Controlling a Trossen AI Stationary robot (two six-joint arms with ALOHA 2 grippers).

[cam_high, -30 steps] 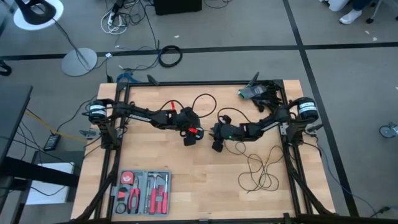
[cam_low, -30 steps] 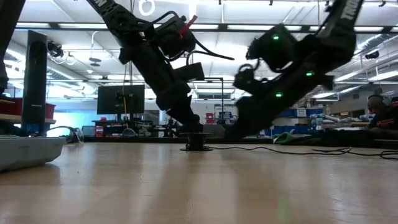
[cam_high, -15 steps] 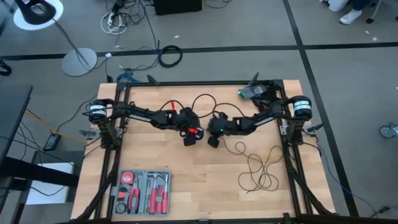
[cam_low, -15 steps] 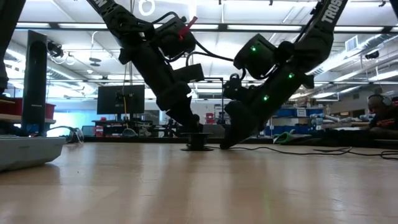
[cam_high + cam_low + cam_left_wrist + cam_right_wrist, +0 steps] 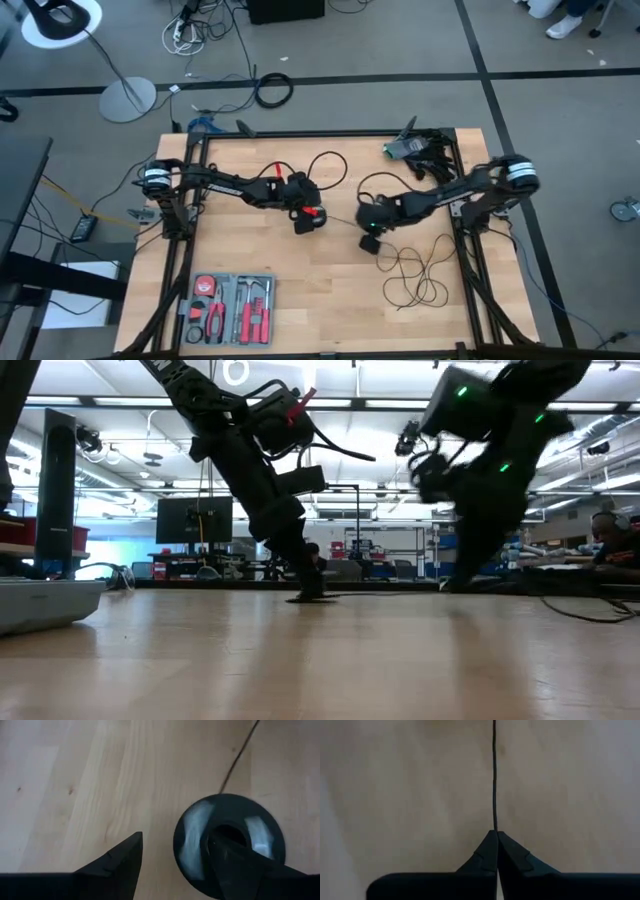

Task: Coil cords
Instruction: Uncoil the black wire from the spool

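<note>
The table [image 5: 300, 270] was pale, smooth wood planks inside a dark frame. Near its front left corner lay a grey plastic tool tray [image 5: 228, 307] holding red-handled tools and a tape measure. The cords [image 5: 418, 270] were one thin black wire, lying in loose tangled loops on the table's right half and running taut toward the centre, where it ended at a glossy round black spool [image 5: 229, 842] lying flat on the wood. The left gripper [image 5: 310, 218] stood at mid-table with its fingers spread, one finger tip pressing on the spool. The right gripper [image 5: 372, 240], just right of centre, had its fingers pinched together on the wire [image 5: 494, 775].
</note>
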